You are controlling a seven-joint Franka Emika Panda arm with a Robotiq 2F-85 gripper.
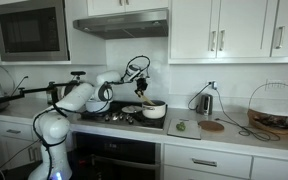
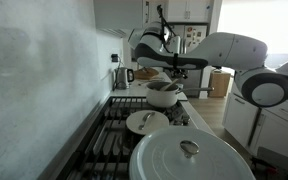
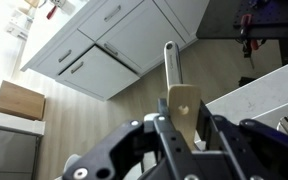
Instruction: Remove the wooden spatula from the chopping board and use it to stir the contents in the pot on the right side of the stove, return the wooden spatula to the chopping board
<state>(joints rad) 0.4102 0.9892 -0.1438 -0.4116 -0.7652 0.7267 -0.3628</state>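
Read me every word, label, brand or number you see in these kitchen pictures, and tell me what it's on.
None can be read. The microwave, the stove and the brown box show no legible print at this size; the wooden spatula held in the gripper bears no marking.

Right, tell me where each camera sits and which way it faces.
Exterior view: across the kitchen, facing the stove and cabinets; shows the whole arm, gripper by the pot.
Exterior view: low on the stove, looking along it past the pot; arm at right.
Wrist view: looks down past the gripper, shut on the wooden spatula, to drawers and floor.
Both exterior views share pot and arm.
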